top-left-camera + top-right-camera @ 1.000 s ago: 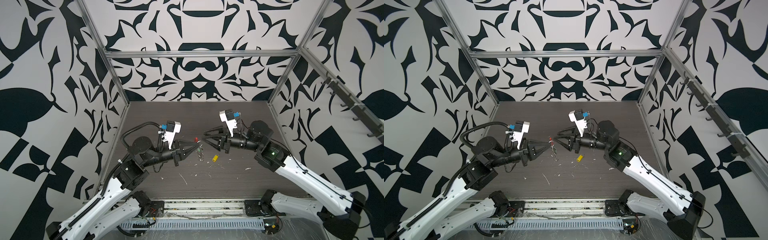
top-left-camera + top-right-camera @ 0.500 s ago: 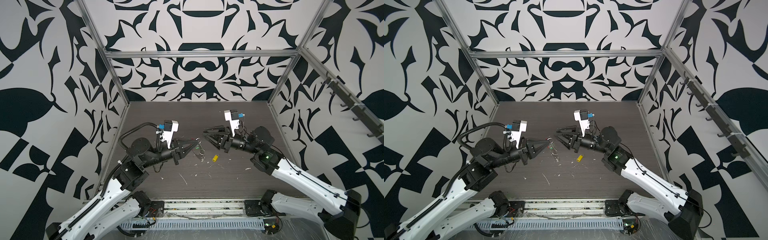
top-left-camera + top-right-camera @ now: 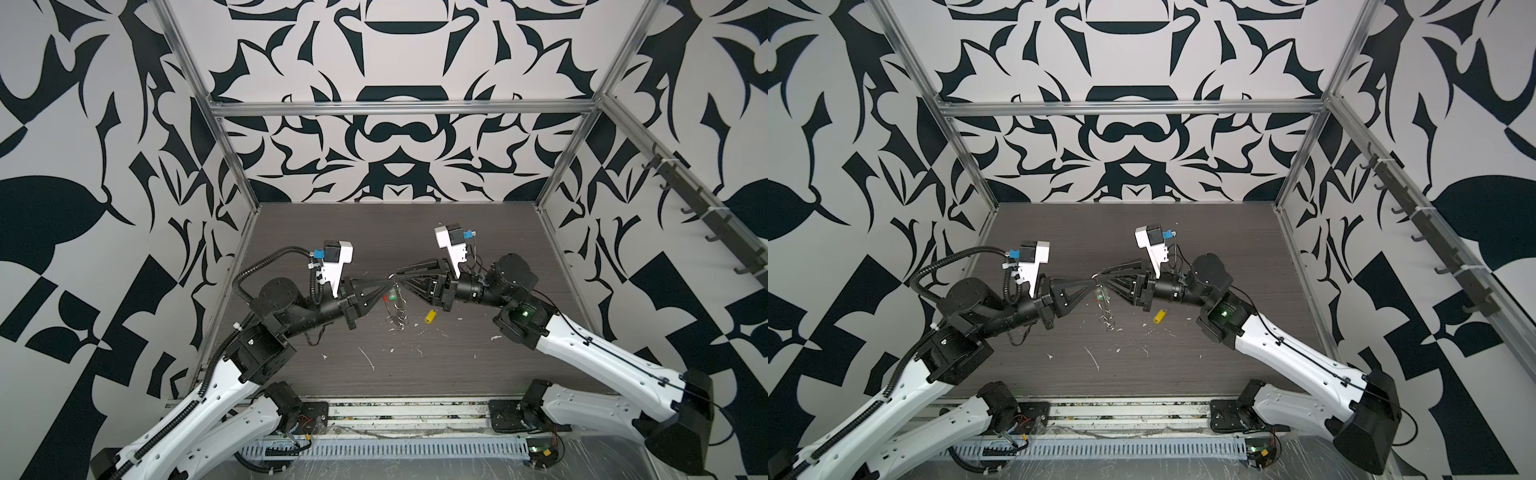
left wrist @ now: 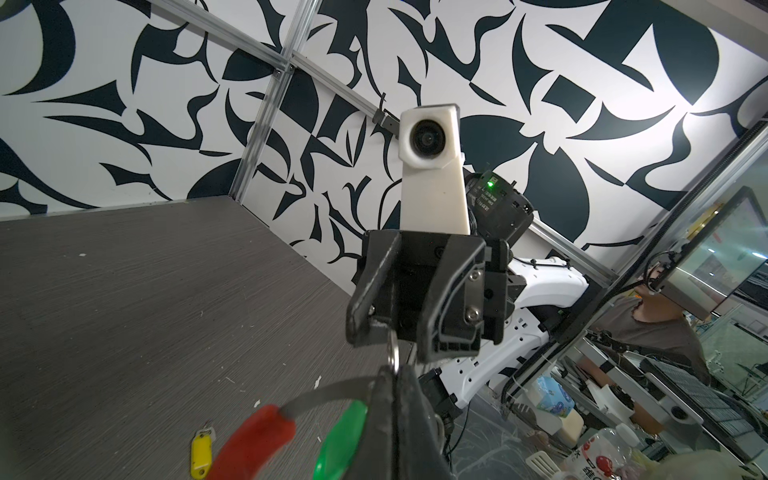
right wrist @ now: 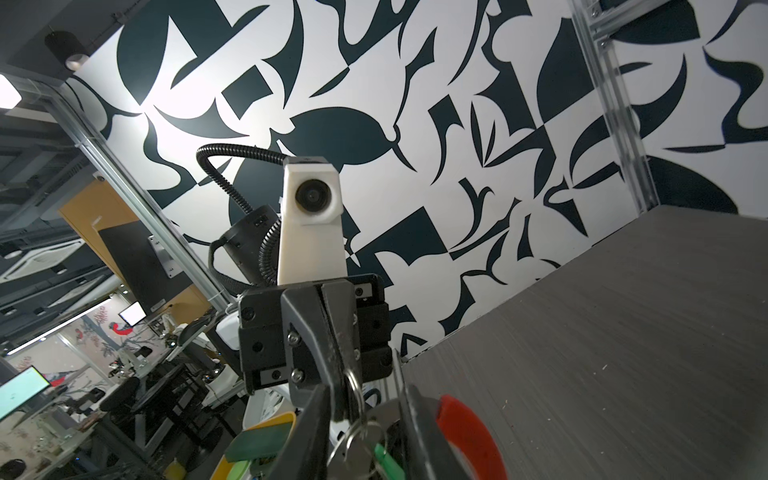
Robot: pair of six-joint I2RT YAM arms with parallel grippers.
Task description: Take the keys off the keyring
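1. The left tool point(image 3: 390, 286) is clenched on the keyring point(image 4: 266, 432), a large thin grey metal hoop with a red plastic sleeve, which hangs over the middle of the dark wood-grain table point(image 3: 457, 365).
2. The right tool point(image 3: 400, 281) faces it tip to tip from 3 o'clock; its jaws are closing, still apart, either side of a small silver ring point(image 4: 393, 353).
3. The green-headed key point(image 4: 340, 436) hangs from the keyring just beside the red sleeve.
4. The yellow-headed key point(image 3: 431, 316) lies loose on the table, at 4 o'clock from the hanging keyring.
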